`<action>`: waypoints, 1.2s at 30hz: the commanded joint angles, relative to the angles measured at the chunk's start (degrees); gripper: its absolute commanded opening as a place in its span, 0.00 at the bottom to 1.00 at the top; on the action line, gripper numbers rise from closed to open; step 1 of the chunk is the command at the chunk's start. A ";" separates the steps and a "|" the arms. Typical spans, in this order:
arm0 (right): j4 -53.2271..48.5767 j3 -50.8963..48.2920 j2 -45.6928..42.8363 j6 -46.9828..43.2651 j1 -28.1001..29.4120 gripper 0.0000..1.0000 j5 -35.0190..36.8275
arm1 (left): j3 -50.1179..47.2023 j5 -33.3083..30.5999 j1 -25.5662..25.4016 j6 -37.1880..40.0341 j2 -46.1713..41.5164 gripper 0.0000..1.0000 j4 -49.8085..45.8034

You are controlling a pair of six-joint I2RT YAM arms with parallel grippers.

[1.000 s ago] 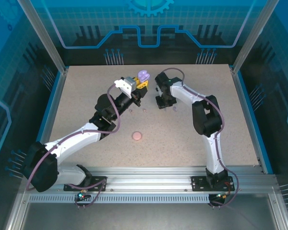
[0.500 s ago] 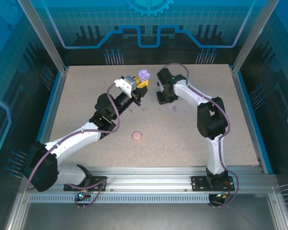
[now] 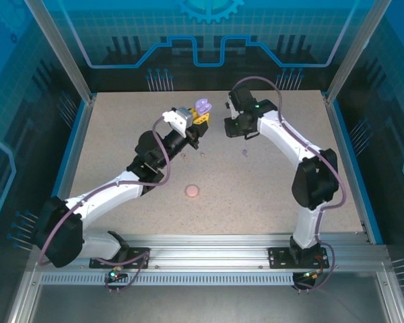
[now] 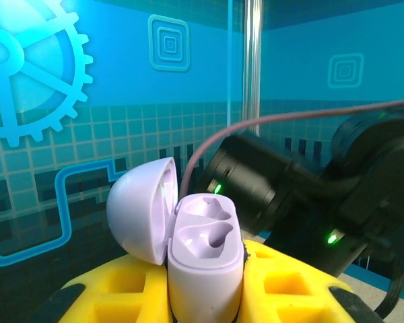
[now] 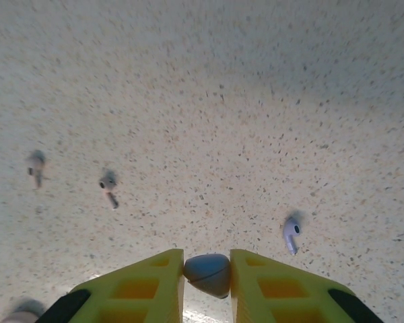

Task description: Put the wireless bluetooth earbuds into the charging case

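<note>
while left fingers (image 4: 293,286) clamp one open purple case (image 4: 205,252), right fingers (image 5: 138,286) pinch one earbud (image 5: 207,273), three earbuds (image 5: 35,165) (image 5: 109,189) (image 5: 291,233) lie loose

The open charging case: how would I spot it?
On the speckled table, look toward the far middle, where the left tool is raised. Clamped between its yellow fingers stands the pale purple case, lid flipped open, both wells empty. Its neighbour, the pink case, lies flat on the table, held by nothing.

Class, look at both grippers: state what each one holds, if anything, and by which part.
The left gripper clamps the open purple charging case by its lower body. The right gripper pinches a purple earbud across its rounded body.
</note>
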 commanded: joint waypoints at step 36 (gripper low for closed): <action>-1.23 4.87 -25.83 -1.29 0.46 0.26 -9.58 | 7.26 2.04 -4.41 8.47 19.11 0.00 9.06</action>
